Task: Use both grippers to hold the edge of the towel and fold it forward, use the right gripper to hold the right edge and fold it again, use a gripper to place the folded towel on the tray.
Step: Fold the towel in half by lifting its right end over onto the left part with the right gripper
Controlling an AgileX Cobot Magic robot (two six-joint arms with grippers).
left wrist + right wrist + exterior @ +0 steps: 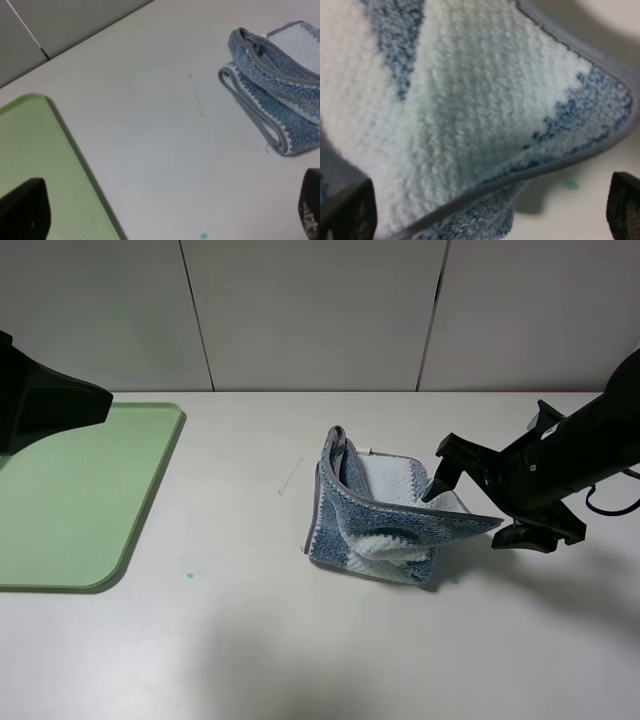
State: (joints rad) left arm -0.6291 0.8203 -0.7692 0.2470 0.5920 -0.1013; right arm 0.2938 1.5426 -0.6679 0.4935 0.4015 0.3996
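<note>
The right arm reaches in low from the right side, and the right pincer is spread wide around a raised corner of the towel. The wrist view shows that corner lying between the fingers with a gap on one side, not pinched. The left arm hangs over the tray at the far left, with the left pincer spread too and holding nothing. The towel sits on the surface right of centre, well apart from the tray, with bare surface between them and in front. It is loosely folded, blue and white with grey trim, and one flap stands up.
</note>
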